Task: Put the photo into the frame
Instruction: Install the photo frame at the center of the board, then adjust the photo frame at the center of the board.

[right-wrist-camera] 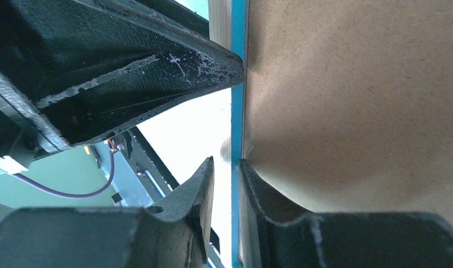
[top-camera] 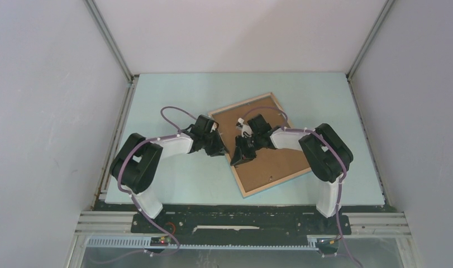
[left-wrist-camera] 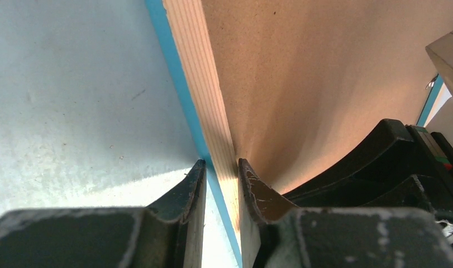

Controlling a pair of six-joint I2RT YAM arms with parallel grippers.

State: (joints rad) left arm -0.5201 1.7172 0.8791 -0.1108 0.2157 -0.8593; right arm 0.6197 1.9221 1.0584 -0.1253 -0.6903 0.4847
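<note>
Fingers: left gripper (left-wrist-camera: pixel 221 163) pinches the frame (top-camera: pixel 277 184) rim, right gripper straddles it.
Backing board (top-camera: pixel 268 159): seated in the frame.
Photo: unseen, possibly underneath; fastening left.

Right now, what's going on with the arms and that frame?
The frame lies back-up and skewed on the table, with the brown backing board sitting inside its rim. Both arms are at its left edge. The left claw pinches the wood-and-blue rail. The right claw straddles the thin blue edge closer to the arm bases, with a sliver of gap on one side. The photo is not visible in any view.
</note>
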